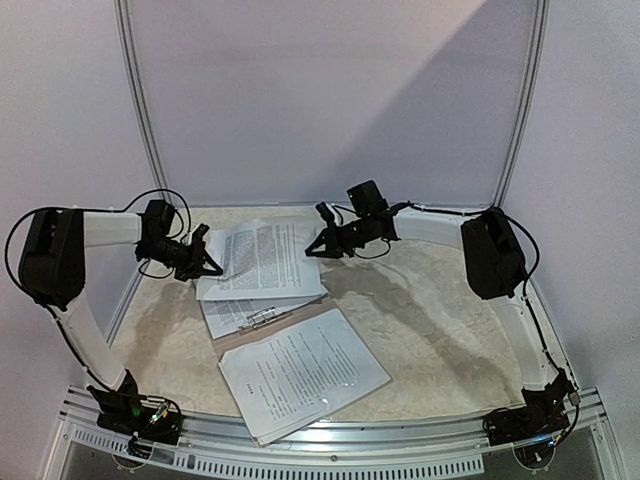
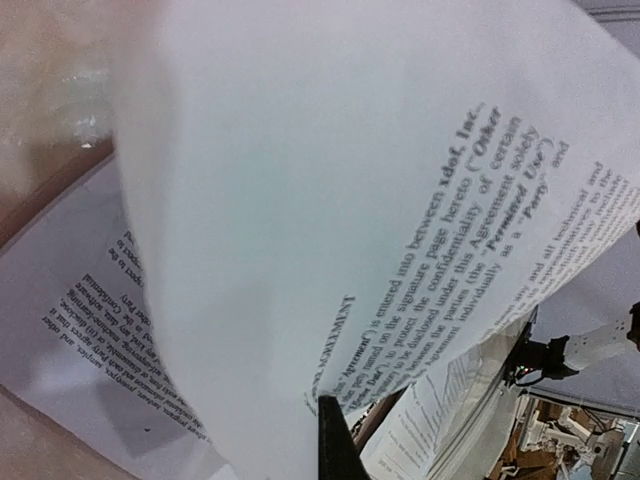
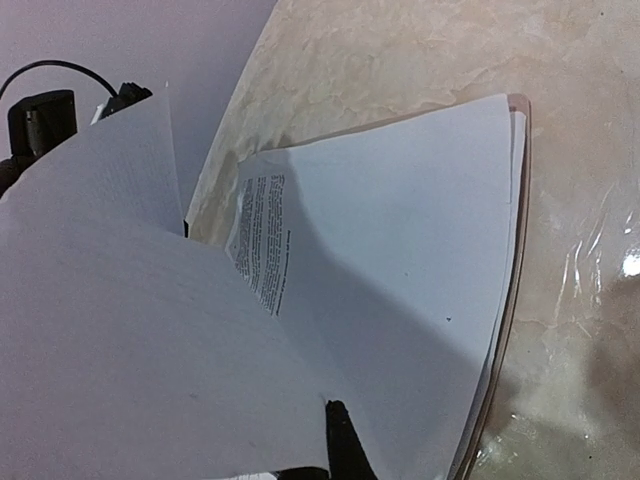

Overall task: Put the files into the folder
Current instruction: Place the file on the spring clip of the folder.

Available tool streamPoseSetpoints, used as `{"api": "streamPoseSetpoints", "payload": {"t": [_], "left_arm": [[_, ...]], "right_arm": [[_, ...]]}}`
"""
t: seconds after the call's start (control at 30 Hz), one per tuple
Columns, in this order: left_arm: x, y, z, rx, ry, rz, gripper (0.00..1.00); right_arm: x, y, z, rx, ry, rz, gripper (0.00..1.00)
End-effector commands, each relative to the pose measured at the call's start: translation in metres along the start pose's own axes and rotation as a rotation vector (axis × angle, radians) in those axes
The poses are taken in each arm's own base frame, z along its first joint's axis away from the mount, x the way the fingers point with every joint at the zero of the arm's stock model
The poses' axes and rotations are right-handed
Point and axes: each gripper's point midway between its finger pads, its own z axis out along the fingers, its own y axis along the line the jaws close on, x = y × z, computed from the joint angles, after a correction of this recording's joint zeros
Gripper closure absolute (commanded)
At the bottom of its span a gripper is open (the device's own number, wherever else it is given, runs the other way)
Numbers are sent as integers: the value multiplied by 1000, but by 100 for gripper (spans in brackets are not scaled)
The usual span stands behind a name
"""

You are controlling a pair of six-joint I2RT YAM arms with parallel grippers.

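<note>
A printed white file (image 1: 262, 258) hangs between both grippers above the far middle of the table. My left gripper (image 1: 207, 256) is shut on its left edge and my right gripper (image 1: 318, 245) is shut on its right edge. In the left wrist view the held file (image 2: 330, 200) curls over the jaws, with one black fingertip (image 2: 335, 440) showing under it. The right wrist view shows the same file (image 3: 130, 340) draped over a single fingertip (image 3: 345, 445). Below lies the brown folder (image 1: 300, 316) with a silver clip (image 1: 262, 318) and a sheet (image 1: 235, 312) on it. Another file (image 1: 305, 372) lies at the front.
The marbled tabletop (image 1: 440, 330) is ringed by white walls and a curved frame (image 1: 140, 110). A metal rail (image 1: 330, 435) runs along the near edge between the two arm bases. The folder's brown rim (image 3: 507, 330) shows beside the lower sheets in the right wrist view.
</note>
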Motion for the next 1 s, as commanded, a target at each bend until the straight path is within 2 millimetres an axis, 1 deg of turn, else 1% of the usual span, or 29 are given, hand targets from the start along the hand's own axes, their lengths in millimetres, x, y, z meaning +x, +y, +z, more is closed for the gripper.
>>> {"api": "streamPoseSetpoints", "payload": {"t": [0.0,0.1,0.27,0.4,0.53,0.67,0.8,0.9,0.97], "left_arm": [[6,22,8,-30,-8,-59,100],[12,29,14,-34,-3,-66,100],[27,43,24,-47,19,-115,100],[30,49,27,-61,27,-138,100],[35,50,28,-61,31,-165,100],[36,48,25,-62,23,-181,100],[29,43,22,-47,8,-208,100],[24,40,21,-29,11,-225,100],[23,38,21,-19,11,-233,100]], "right_arm": [[-6,-18,3,32,-20,47,100],[-8,-22,7,26,-34,50,100],[-10,-29,15,19,-57,65,98],[-11,-30,20,13,-67,72,90],[-3,-31,25,3,-47,88,84],[-2,-27,23,-12,-45,98,83],[1,-17,23,-44,-37,109,83],[11,-15,27,-53,-7,126,83],[18,-18,29,-52,10,140,83]]}}
